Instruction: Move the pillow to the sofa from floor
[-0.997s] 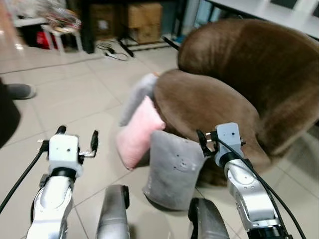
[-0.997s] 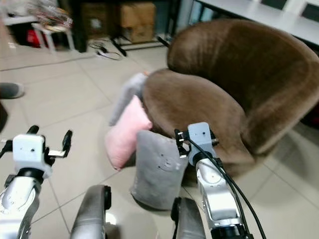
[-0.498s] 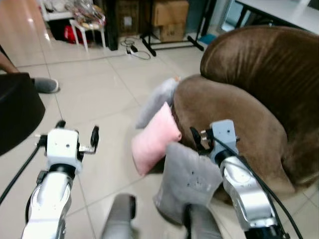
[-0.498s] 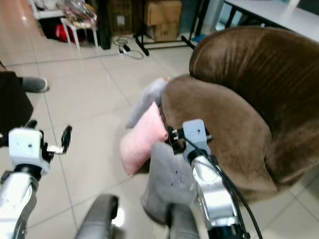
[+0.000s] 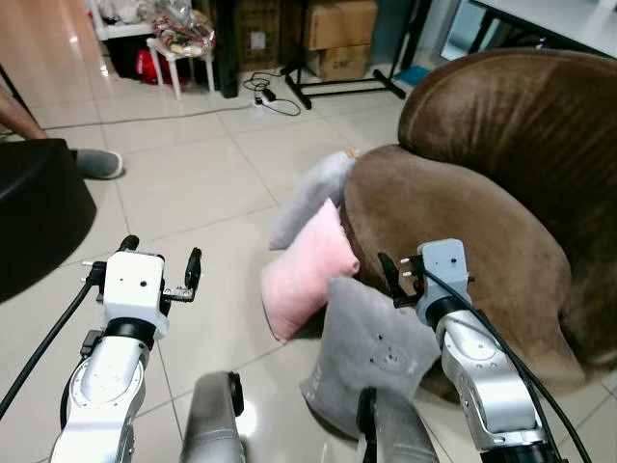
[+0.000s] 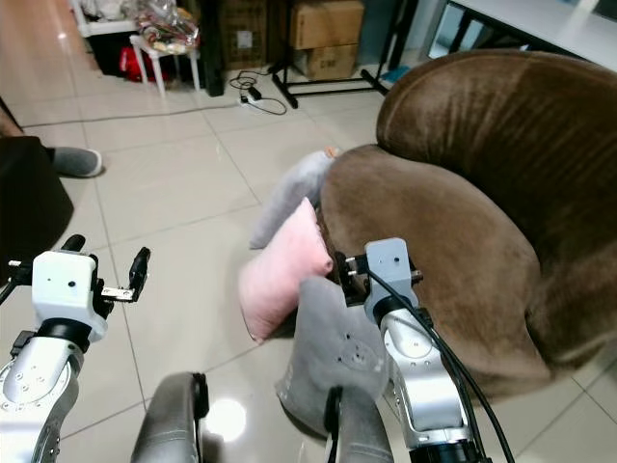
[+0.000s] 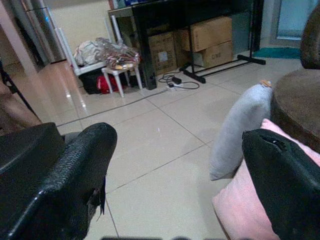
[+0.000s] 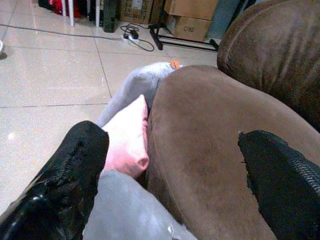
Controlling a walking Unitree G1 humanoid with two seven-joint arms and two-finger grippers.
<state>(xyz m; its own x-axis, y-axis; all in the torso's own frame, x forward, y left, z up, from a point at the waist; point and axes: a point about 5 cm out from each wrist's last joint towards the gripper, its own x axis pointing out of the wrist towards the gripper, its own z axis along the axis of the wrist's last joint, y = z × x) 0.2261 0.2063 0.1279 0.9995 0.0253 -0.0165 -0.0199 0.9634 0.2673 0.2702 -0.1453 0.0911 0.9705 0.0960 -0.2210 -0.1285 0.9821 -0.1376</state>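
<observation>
Closest in, the right gripper (image 5: pixel 403 280) is raised with its fingers spread and nothing between them, just above the upper edge of a grey pillow (image 5: pixel 371 352) that stands on the floor tiles (image 5: pixel 212 203) and leans against the front of the brown sofa (image 5: pixel 463 222). Off to its left, well apart, the left gripper (image 5: pixel 162 270) hovers over bare tile, fingers likewise parted and empty.

Between the two grippers, nearer the right one, a pink pillow (image 5: pixel 307 270) rests on the floor on its edge, tilted, touching the grey pillow and the sofa's front. Just beyond it a second, lighter grey pillow (image 5: pixel 313 196) leans on the same sofa. The sofa's seat lies straight ahead of the right gripper.

Farther past the left gripper sit a dark round shape (image 5: pixel 34 217) and a person's grey shoe (image 5: pixel 99 164). At the back stand a small white stool (image 5: pixel 183 58), cardboard boxes (image 5: pixel 337 24) and a cable (image 5: pixel 265 96) on the tiles.
</observation>
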